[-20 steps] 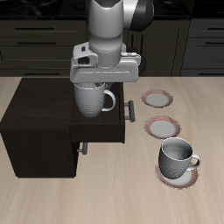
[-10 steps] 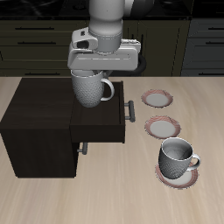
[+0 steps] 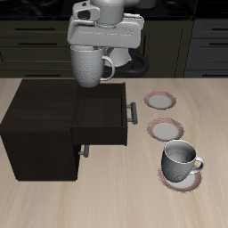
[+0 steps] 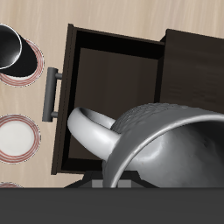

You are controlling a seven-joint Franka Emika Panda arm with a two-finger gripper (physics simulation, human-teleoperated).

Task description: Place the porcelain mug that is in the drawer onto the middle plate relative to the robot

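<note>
**Mug lifted clear of the drawer**

Since one second ago, my gripper (image 3: 89, 44) has risen and carries the porcelain mug (image 3: 90, 66) higher, now well above the open drawer (image 3: 100, 123). I pinch the mug at its rim; it hangs upright, handle toward the plates. Farther out, the middle plate (image 3: 164, 130) lies bare, between a bare plate (image 3: 160, 101) and one (image 3: 181, 180) bearing the other mug (image 3: 181, 159).

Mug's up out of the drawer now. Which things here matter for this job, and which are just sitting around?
Matter:
- mug, held in the claw
- open drawer
- middle plate

Sitting around:
- other mug on the front plate
- back plate
- lower drawer
</note>
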